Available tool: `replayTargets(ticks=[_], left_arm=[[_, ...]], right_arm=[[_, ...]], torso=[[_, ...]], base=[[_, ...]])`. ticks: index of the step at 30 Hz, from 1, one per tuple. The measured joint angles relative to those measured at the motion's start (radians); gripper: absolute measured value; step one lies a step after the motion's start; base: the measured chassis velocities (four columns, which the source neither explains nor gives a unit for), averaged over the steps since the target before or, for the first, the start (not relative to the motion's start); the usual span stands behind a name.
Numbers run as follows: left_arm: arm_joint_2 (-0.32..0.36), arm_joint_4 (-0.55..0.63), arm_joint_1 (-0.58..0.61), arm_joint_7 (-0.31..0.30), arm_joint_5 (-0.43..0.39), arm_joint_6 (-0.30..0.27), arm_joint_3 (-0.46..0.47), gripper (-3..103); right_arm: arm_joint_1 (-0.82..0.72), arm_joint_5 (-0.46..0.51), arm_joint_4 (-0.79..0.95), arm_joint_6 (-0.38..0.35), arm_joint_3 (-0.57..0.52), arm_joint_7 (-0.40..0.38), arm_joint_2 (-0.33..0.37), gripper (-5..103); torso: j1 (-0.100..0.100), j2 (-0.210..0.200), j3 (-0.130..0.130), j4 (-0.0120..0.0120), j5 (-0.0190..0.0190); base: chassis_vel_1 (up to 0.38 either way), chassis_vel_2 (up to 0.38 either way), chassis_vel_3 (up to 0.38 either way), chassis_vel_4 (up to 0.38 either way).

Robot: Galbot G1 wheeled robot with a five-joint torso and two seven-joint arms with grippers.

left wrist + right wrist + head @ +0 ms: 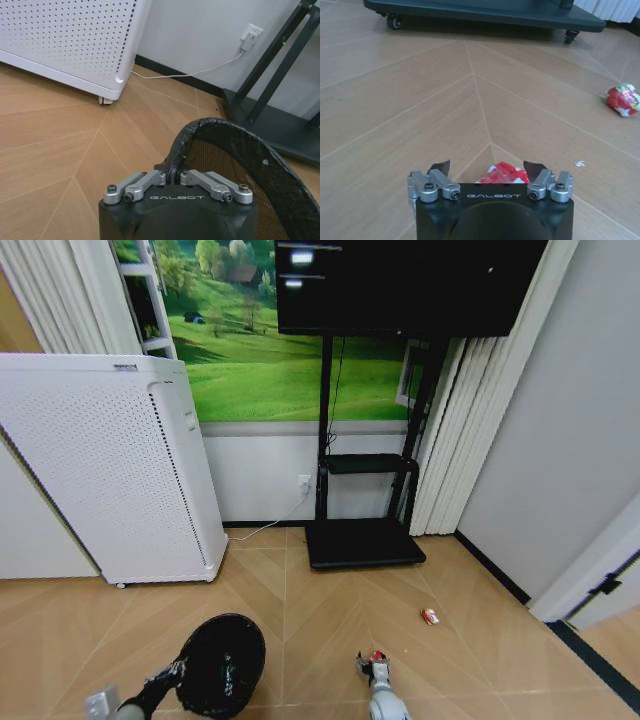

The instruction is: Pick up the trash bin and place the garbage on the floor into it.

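Observation:
The black mesh trash bin (222, 663) hangs tilted at the lower left, lined with a dark bag. My left gripper (176, 673) is shut on its rim; in the left wrist view the gripper (173, 173) pinches the bin's edge (220, 125). My right gripper (374, 668) is low over the floor and open. Its fingertips (440, 167) stand on either side of a crumpled red-and-white wrapper (502, 173), apart from it. A second red-and-white wrapper (430, 616) (622, 98) lies on the floor farther right.
A tall white perforated appliance (110, 470) on casters stands at the left. The black screen stand's wheeled base (365, 543) sits against the back wall, with a white cord (190, 74) running to an outlet. A door frame (590, 575) closes off the right.

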State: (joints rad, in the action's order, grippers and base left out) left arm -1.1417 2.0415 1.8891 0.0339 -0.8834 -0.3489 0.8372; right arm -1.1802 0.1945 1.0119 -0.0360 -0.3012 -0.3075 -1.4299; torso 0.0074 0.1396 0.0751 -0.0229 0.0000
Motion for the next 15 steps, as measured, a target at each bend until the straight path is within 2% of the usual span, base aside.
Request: replayTargets(ticks=[7, 9, 11, 12, 14, 15], left_arm=[[0.000, -0.002, -0.007, 0.000, -0.013, 0.001, -0.002, 7], [0.001, -0.002, -0.009, -0.004, -0.028, 0.001, -0.002, 7], [0.000, -0.002, -0.009, -0.006, -0.033, 0.001, -0.002, 7], [0.001, -0.002, -0.008, -0.006, -0.036, 0.001, -0.001, 7], [0.001, -0.002, -0.007, -0.006, -0.037, 0.001, 0.001, 7], [0.001, -0.002, -0.005, -0.007, -0.038, 0.001, 0.004, 7]], right_arm=[[-0.001, 0.003, -0.005, -0.026, -0.007, -0.022, 0.007, 91], [-0.006, -0.003, -0.013, -0.035, -0.005, -0.020, 0.008, 97], [-0.006, -0.005, -0.018, -0.038, -0.005, -0.020, 0.008, 97], [-0.006, -0.004, -0.026, -0.043, -0.005, -0.020, 0.007, 102], [-0.005, 0.000, -0.031, -0.047, -0.006, -0.020, 0.006, 102], [-0.002, 0.010, -0.038, -0.051, -0.007, -0.020, 0.005, 99]], torso=[[0.000, 0.000, 0.000, 0.0001, -0.0001], [0.000, 0.000, 0.000, 0.0000, 0.0001], [0.000, 0.000, 0.000, 0.0000, 0.0000], [0.000, 0.000, 0.000, 0.0000, -0.0001], [0.000, 0.000, 0.000, 0.0000, 0.0000], [0.000, 0.000, 0.000, 0.0000, 0.0000]], base=[[0.000, 0.000, 0.000, 0.000], [0.000, 0.000, 0.000, 0.000], [0.000, 0.000, 0.000, 0.000], [0.000, 0.000, 0.000, 0.000], [0.000, 0.000, 0.000, 0.000], [0.000, 0.000, 0.000, 0.000]])
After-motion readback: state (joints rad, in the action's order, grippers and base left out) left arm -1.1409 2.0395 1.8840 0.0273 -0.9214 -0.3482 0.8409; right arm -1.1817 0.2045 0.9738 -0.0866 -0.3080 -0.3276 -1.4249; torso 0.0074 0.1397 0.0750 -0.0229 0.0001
